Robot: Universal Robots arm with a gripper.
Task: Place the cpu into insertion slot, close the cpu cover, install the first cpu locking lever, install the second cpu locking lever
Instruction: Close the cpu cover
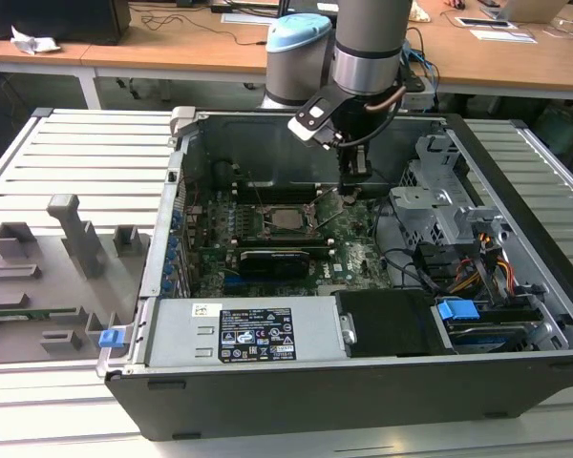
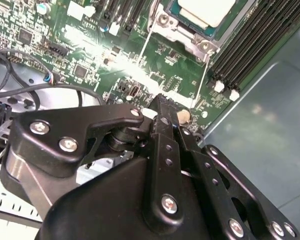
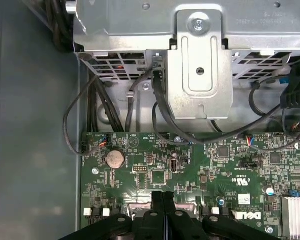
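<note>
Nearest you, the power supply (image 1: 253,334) spans the case front. Behind it, the cpu (image 1: 287,218) lies in the insertion slot (image 1: 264,225). Further back, toward the exterior view's right of the slot, your gripper (image 1: 353,186) hangs over the green board, its fingers pressed together with nothing visible between them.

Lab with desks (image 1: 172,52), slatted workbench (image 1: 86,157)

The pale-topped cpu (image 2: 205,9) lies flat in the insertion slot (image 2: 174,9), grey cpu cover (image 2: 184,38) framing it.
</note>
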